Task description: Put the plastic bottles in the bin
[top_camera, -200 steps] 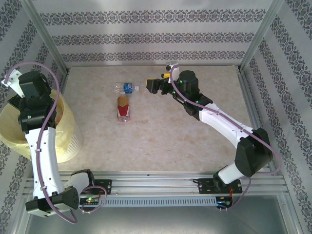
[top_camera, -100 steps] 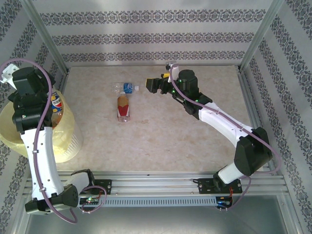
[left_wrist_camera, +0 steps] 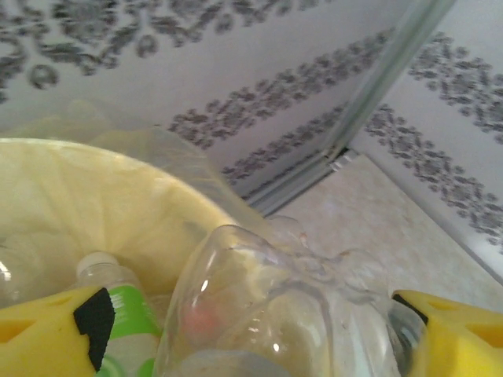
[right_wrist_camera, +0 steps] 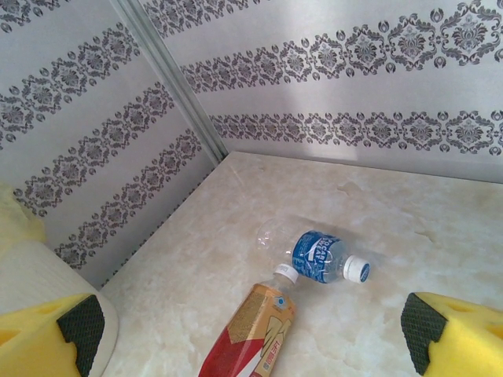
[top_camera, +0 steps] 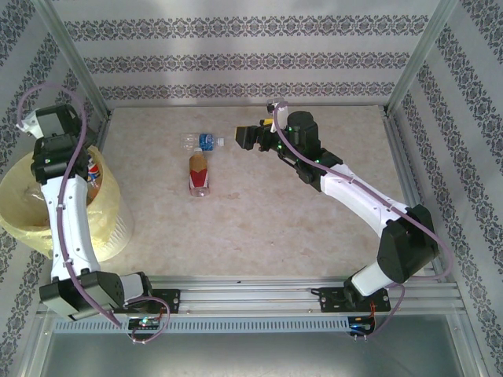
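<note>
1. The table [top_camera: 275, 228] is pale and marble-patterned, with patterned walls around it.
2. The bin [top_camera: 110, 228] stands at the table's left edge, just beside the left arm; a green-labelled bottle [left_wrist_camera: 118, 314] lies inside it.
3. The left gripper [left_wrist_camera: 251, 345] hangs over the bin's mouth, jaws wide. A clear bottle [left_wrist_camera: 259, 298] sits between the yellow pads, close against the right one and apart from the left one.
4. The right gripper [top_camera: 242, 139] is at the far middle of the table, jaws spread wide and holding nothing.
5. A blue-labelled bottle [top_camera: 203, 141] lies on its side just ahead of the right gripper, cap toward it, not touched.
6. A red-labelled bottle [top_camera: 200, 174] lies just beside the blue one, on its near side, its neck almost meeting it.
</note>
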